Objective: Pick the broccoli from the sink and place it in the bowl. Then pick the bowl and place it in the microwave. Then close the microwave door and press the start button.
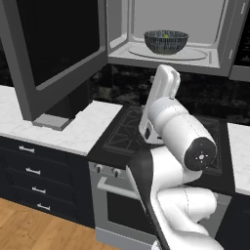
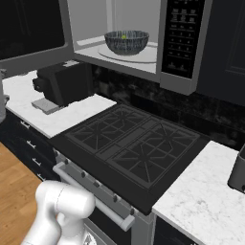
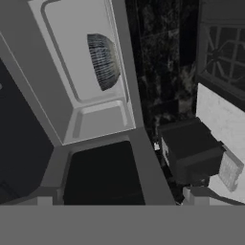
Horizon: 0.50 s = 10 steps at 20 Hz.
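While the microwave door [image 1: 53, 53] hangs open | one bowl [image 1: 166, 41] on the turntable inside one microwave [image 2: 184, 43], one broccoli [image 1: 166, 36] in it | one stove [image 2: 134, 148] below, one dark appliance [image 2: 64, 86] beside it on the counter [image 2: 76, 115] | gripper fingers spread wide, holding nothing.

A: Where do the two base cameras look from?
B: From behind, left and right, down at the stove [image 2: 131, 143] and the open microwave [image 1: 168, 36].
A: And the hand camera?
B: Close, tipped sideways at the microwave.
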### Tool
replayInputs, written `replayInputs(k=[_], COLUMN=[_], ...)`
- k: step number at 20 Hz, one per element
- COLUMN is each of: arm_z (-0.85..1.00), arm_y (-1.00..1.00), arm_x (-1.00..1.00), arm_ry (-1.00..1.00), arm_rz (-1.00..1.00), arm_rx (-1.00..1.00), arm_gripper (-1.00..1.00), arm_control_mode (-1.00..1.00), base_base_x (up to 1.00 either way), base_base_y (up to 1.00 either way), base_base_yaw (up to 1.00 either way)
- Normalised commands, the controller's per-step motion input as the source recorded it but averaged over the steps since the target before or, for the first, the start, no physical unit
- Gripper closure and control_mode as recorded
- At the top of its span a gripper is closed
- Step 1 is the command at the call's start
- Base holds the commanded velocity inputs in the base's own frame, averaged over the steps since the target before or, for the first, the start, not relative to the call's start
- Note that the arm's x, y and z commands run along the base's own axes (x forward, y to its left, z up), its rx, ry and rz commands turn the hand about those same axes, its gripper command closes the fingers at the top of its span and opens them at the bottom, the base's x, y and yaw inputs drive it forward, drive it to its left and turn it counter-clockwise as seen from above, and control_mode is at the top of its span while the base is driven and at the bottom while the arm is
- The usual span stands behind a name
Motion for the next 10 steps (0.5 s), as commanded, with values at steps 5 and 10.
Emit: replayInputs(k=[5, 10], arm_z=[0.00, -0.01], arm_y=[0.48, 0.38], arm_x=[-0.41, -0.39], arm_ry=[-0.01, -0.04], arm_rz=[-0.05, -0.04], arm_rx=[0.00, 0.00], arm_gripper=[-1.00, -1.00], arm_control_mode=[-1.00, -1.00], base_base_x=[0.00, 0.00], base_base_y=[0.00, 0.00], base_base_yaw=[0.00, 0.00])
